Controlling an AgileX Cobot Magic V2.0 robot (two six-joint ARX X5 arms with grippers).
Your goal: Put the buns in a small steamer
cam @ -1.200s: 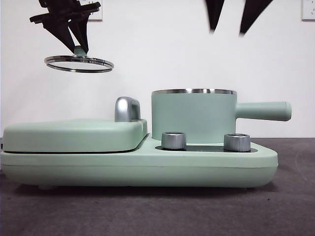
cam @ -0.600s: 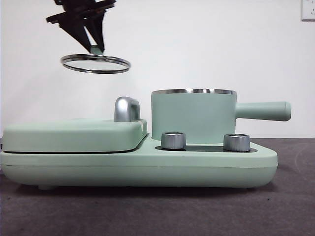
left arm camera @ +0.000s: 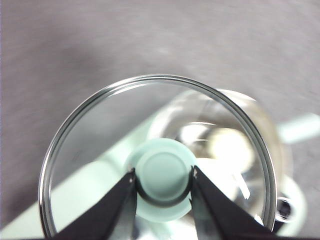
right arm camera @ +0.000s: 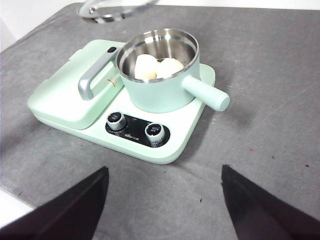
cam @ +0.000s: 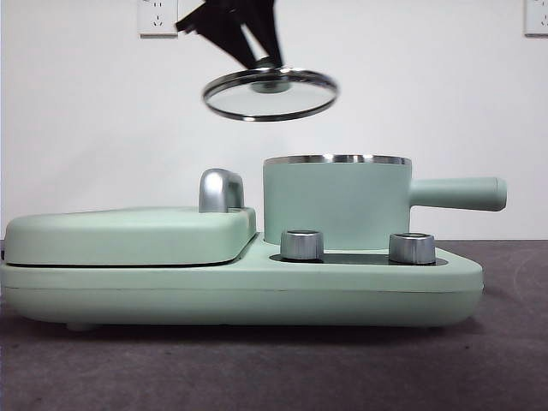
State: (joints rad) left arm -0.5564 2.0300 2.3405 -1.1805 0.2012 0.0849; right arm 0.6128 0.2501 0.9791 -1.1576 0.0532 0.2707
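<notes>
Above the small steamer (cam: 336,202), left pincer (left arm camera: 164,176) clamps glass lid (cam: 271,92) knob, buns (right arm camera: 156,66) inside, right pincer (right arm camera: 164,200) open.

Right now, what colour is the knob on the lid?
Mint green: the knob on the glass lid, pinched by the left gripper. Clearest in the left wrist view.

Glass lid (cam: 271,94) in the left gripper (cam: 268,62), now farther right, tilted, nearer the small steamer (cam: 336,202).
</notes>
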